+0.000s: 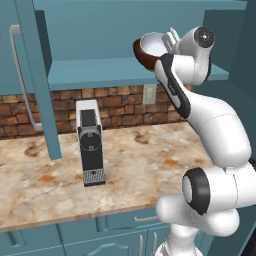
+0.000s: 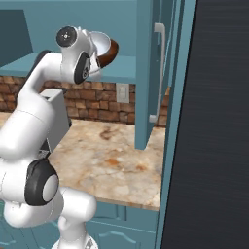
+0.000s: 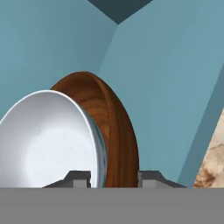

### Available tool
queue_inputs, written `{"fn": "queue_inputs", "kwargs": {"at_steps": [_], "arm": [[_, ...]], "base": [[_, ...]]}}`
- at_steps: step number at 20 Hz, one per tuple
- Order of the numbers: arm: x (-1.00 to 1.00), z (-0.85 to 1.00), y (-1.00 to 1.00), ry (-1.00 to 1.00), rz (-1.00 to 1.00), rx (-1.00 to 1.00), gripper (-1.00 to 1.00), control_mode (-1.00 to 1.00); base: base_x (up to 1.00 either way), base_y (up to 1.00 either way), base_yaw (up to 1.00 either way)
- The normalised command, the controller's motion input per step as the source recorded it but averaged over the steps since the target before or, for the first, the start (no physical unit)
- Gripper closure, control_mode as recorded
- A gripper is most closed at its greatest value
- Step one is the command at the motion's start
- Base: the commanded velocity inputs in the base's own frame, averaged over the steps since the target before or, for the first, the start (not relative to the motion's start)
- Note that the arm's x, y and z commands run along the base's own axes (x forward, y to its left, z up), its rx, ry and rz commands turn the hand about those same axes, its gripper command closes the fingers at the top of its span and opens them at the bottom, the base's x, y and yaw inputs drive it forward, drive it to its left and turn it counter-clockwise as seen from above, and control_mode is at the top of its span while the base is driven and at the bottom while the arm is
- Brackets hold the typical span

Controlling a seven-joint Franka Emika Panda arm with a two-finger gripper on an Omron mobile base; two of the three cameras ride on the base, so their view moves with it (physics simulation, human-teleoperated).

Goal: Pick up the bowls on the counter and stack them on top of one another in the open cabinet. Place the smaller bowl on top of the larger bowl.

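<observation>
Where tool [image 3: 114, 177] straddles both rims, smaller bowl [image 3: 48, 140] inside larger bowl [image 3: 114, 131]

Coffee machine [image 1: 90, 148], brick backsplash [image 1: 115, 107], outlet [image 1: 149, 93]

1. Smaller bowl [image 3: 41, 140]: glossy white, pale-blue rim.
2. Larger bowl [image 3: 114, 131]: reddish-brown, wood grain.
3. Open cabinet [image 1: 100, 67]: teal.
4. Desk [image 1: 140, 165]: beige marble, orange-brown veins.
5. Coffee machine [image 1: 90, 142]: black, white sides.
</observation>
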Motion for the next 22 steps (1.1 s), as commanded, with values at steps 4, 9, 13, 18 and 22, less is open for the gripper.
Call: {"fn": "queue_inputs", "kwargs": {"at_steps": [4, 9, 13, 18, 22], "arm": [[0.26, -0.02, 0.0, 0.01, 0.0, 0.0, 1.0, -1.0], [0.0, 0.0, 0.0, 0.0, 0.0, 0.0, 1.0, -1.0], [0.23, -0.02, 0.01, 0.01, 0.0, -0.01, 1.0, -1.0], [0.27, -0.12, 0.01, 0.05, 0.0, -0.06, 1.0, -1.0], [0.27, -0.19, 0.0, 0.09, 0.0, -0.08, 1.0, -1.0]], "base": [[0.0, 0.0, 0.0], [0.0, 0.0, 0.0], [0.0, 0.0, 0.0], [0.0, 0.0, 0.0], [0.0, 0.0, 0.0]]}}
